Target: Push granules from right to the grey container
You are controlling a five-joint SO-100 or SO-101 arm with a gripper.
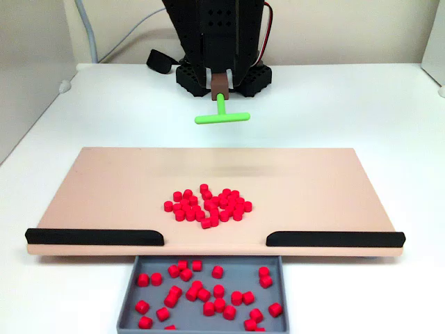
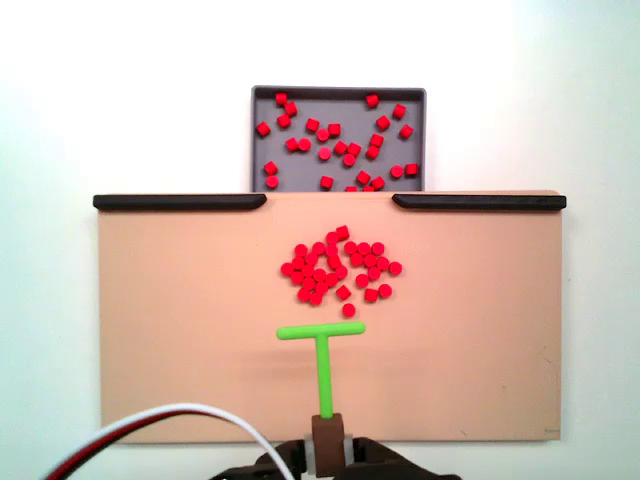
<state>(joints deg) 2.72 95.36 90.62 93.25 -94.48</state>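
My gripper (image 2: pixel 325 440) is pinching the brown end of the green pusher (image 2: pixel 322 345), low in the fixed view from my side, and the stick points away from me toward the tray. The crossbar of the pusher is over the board (image 2: pixel 180 330); I cannot tell if it touches the surface. The granules (image 2: pixel 340 268) lie in one loose pile in the middle of the board, just beyond the crossbar, and one single granule is very near to it. The pile is between my pusher and the gap between the two black strips (image 1: pixel 94 237). Behind this gap is the tray (image 1: pixel 132 285), against the board's far edge, with many granules scattered inside.
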